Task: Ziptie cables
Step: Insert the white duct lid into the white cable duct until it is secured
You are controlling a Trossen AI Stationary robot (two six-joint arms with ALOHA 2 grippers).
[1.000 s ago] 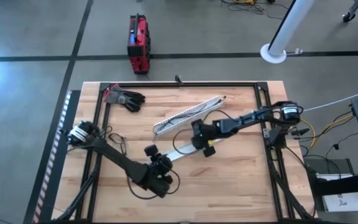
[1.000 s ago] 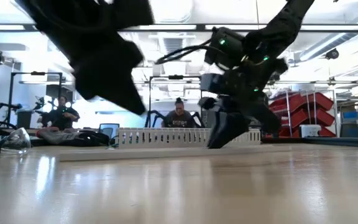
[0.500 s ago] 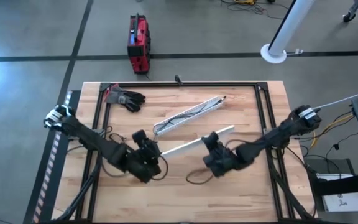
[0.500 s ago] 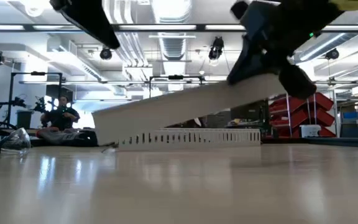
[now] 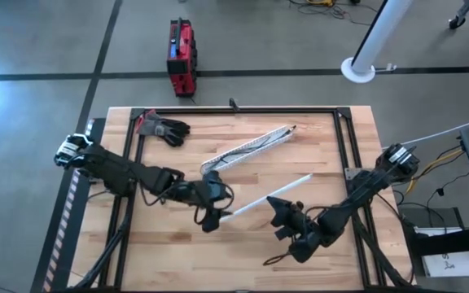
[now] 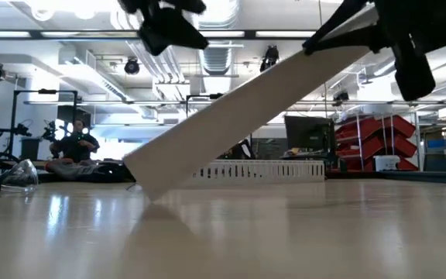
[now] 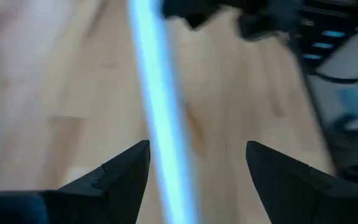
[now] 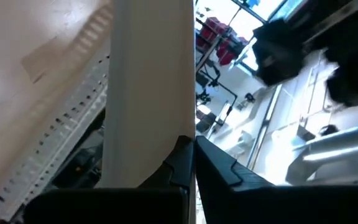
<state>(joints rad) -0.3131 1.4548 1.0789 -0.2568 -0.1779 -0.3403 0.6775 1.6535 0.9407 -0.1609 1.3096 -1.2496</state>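
Right gripper [image 5: 287, 218], lower right of the overhead shot, is clamped on the long edge of the flat white lid [image 5: 265, 198], tilting it up off the table [image 5: 332, 146]. Left gripper [image 5: 211, 213], centre frame, has its fingers spread wide around one end of the lid. Cables [image 5: 236, 153] sit inside the slotted white channel [image 5: 247, 148], upper middle. Looks like a clearing step, no tying yet. Next I'd guess: park the lid aside, then reach for the wires.

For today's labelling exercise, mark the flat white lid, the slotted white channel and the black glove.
flat white lid [image 5: 269, 196], high view, its middle span.
slotted white channel [image 5: 247, 150], high view, its middle.
black glove [image 5: 168, 129], high view, its palm.
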